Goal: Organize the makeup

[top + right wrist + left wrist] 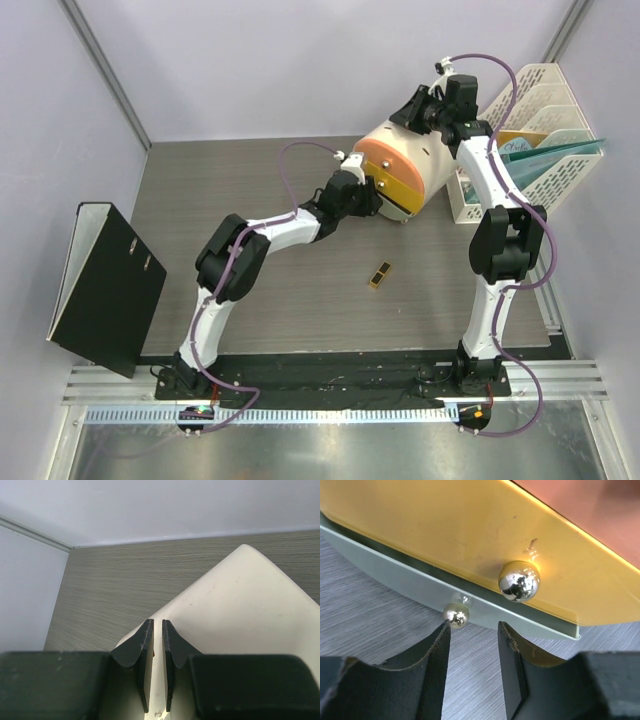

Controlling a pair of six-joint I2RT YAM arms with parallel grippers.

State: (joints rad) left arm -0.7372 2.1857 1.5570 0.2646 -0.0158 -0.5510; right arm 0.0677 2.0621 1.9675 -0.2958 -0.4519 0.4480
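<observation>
From above, the black-gold lipstick (pixel 380 274) lies on the table (pixel 200 180) (apart from both arms), nearer than the drum box (pixel 400 150). Left wrist view: the left gripper (pixel 472 630) has its jaws apart by a small knob (pixel 456 616). Right wrist view: the right gripper (pixel 157 625) has its jaws almost together over the box's cream top.

Cream box (pixel 405 148), yellow drawer (pixel 397 186), black-gold lipstick (pixel 380 275), grey wood-grain table (pixel 300 310)

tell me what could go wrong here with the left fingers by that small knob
The small knob sits beside one of the open left fingers, off centre; closing could glance off it.
The right fingers seem only to rest on the cream box, so a pull may drag it.
The lipstick lies loose in front of the box and could get knocked.
</observation>
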